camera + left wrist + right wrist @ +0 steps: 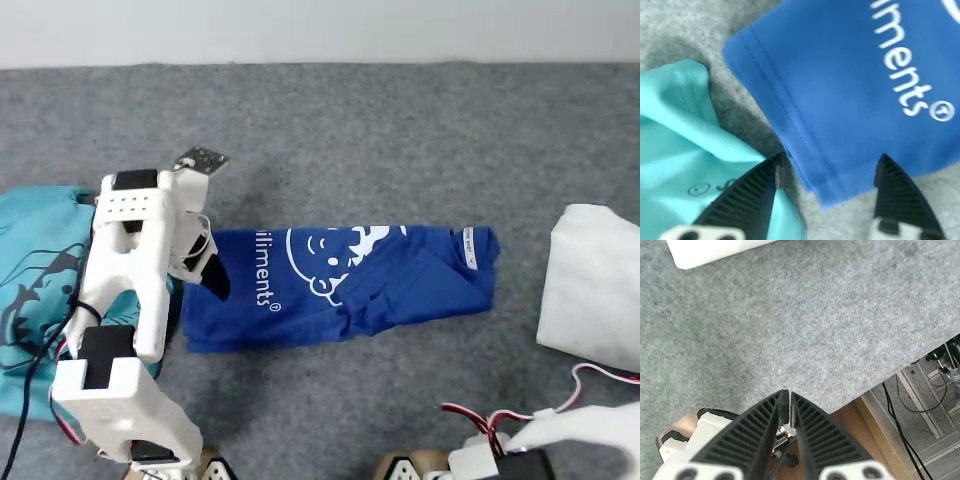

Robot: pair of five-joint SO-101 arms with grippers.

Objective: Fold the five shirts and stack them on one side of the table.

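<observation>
A blue shirt [340, 282] with white print lies loosely folded across the middle of the grey table. My left gripper [207, 266] hovers over its left edge. In the left wrist view the left gripper [832, 172] is open, its two black fingers straddling the hemmed corner of the blue shirt [850, 90]. A teal shirt [35, 290] lies crumpled at the table's left, partly under the left arm, and the teal shirt [685, 150] touches one finger. A folded white shirt [595, 285] rests at the right edge. My right gripper [788, 396] is shut and empty above bare felt near the front edge.
Grey felt [400, 140] covers the table. The right arm's base [560, 440] and its wires sit at the front right. Past the felt's front edge [900, 365] are a wooden frame and cables. A corner of the white shirt [705, 250] shows in the right wrist view.
</observation>
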